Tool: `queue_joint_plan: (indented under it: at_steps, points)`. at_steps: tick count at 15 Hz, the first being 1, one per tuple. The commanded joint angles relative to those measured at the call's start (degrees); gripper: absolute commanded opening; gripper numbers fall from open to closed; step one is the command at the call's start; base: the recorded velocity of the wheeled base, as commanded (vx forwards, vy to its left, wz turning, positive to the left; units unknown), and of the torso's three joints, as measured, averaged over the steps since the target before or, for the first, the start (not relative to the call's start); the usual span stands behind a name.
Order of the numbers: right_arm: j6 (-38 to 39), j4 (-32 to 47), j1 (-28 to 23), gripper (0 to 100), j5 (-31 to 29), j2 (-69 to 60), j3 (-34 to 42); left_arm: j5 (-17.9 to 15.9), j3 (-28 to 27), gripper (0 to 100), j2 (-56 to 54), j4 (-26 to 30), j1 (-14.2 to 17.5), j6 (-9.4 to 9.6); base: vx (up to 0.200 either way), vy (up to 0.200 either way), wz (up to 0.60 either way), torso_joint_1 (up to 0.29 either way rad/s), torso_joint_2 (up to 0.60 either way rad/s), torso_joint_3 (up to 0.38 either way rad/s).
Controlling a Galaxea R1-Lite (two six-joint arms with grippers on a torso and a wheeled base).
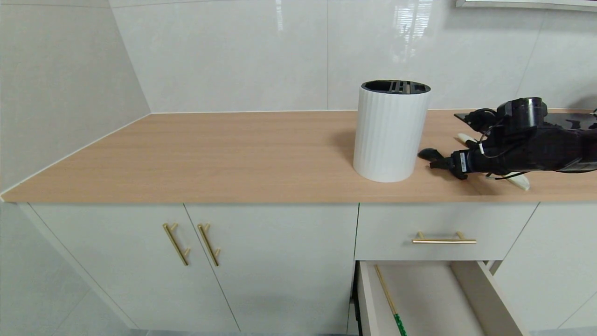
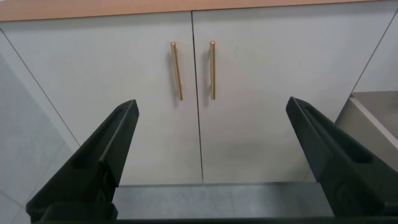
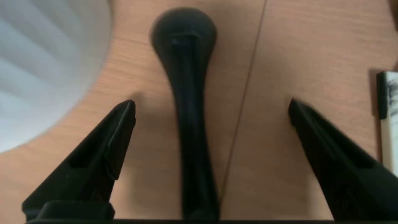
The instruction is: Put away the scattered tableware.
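Tableware partly stowed, by my reading. Left gripper [image 2: 210, 106]: fingers wide apart, empty, facing white cabinet doors with brass handles [image 2: 249, 130]. White ribbed cylindrical holder with black slotted top [image 1: 391, 135] upright on wooden counter [image 1: 210, 154]. Open drawer [image 1: 366, 298] below holds green-tipped wooden chopstick [image 1: 389, 298]. Black round-ended utensil [image 3: 186, 112] flat on counter just beside holder. Right gripper [image 3: 210, 106] low over it, fingers spread either side, not gripping. Cream-white utensils [image 1: 518, 181] under right arm. Left to do: black utensil, cream pieces.

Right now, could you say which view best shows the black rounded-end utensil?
Right wrist view: the black rounded-end utensil lies close-up inside the open right claw. Head view catches its tip; left wrist view faces white cabinet doors.
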Motion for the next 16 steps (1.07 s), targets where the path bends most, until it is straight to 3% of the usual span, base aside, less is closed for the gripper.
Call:
queue_joint_plan:
  at_steps: [1, 12, 13, 16]
  points:
    - [0.0, 0.1, 0.1, 100, 0.0, 0.7, 0.1, 0.0, 0.0, 100, 0.0, 0.0, 0.0, 0.02, 0.000, 0.000, 0.00, 0.000, 0.00, 0.000]
    - [-0.8, -0.8, 0.8, 100, -0.1, 0.0, 1.8, 0.0, 0.0, 100, 0.0, 0.0, 0.0, 0.02, 0.000, 0.000, 0.00, 0.000, 0.00, 0.000]
    - [-0.9, -0.8, 0.8, 0, -0.1, 0.0, 1.8, 0.0, 0.0, 100, 0.1, 0.0, 0.0, 0.02, 0.000, 0.000, 0.00, 0.000, 0.00, 0.000]
    - [-0.9, -0.8, 0.8, 0, -0.1, 0.1, 1.8, 0.0, 0.0, 100, 0.0, 0.0, 0.0, 0.02, 0.000, 0.000, 0.00, 0.000, 0.00, 0.000]
